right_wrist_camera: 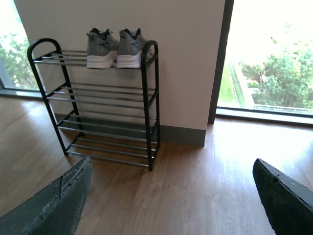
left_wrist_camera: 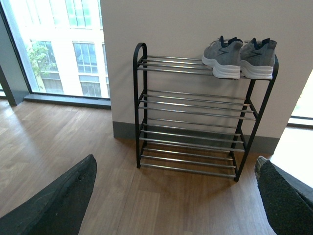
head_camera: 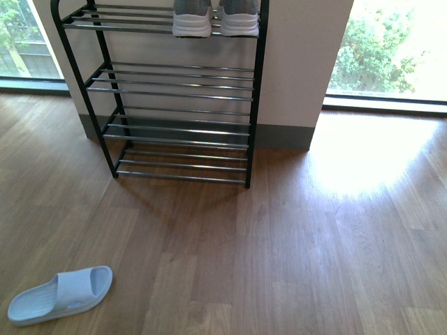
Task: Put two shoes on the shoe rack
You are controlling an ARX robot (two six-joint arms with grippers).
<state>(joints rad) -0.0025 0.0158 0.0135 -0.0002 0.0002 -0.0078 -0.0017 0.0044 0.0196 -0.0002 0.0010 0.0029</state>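
**Front view first: sneakers racked, one slide on the floor**

Front view. The shoe rack (head_camera: 255, 105) stands against the wall (head_camera: 300, 63), with four tiers of thin bars. The grey sneakers (head_camera: 215, 19) sit side by side at the right end of the top tier, heels outward. The lower tiers are bare. One pale blue slide sandal (head_camera: 59, 294) lies sole-down on the wood floor (head_camera: 293, 244), low and left in frame, well apart from the rack. Its mate is not in view. Neither arm shows.

Left wrist view. The left gripper (left_wrist_camera: 171, 205) has its dark fingers spread wide with nothing between them. It faces the rack from well back. The sandal is not in this picture.

Right wrist view. The right gripper (right_wrist_camera: 168, 203) is likewise spread and empty, facing the rack, with a bright window (right_wrist_camera: 269, 58) beside the wall.

Judgement. The sneakers look done; the sandal is the step in hand, not yet begun. The left arm looks to be on the nearer side. The next move calls for it to drop to the floor, close across the strap, then carry to a bare tier. The rubber will likely flex, so the sole should rest across at least two bars.
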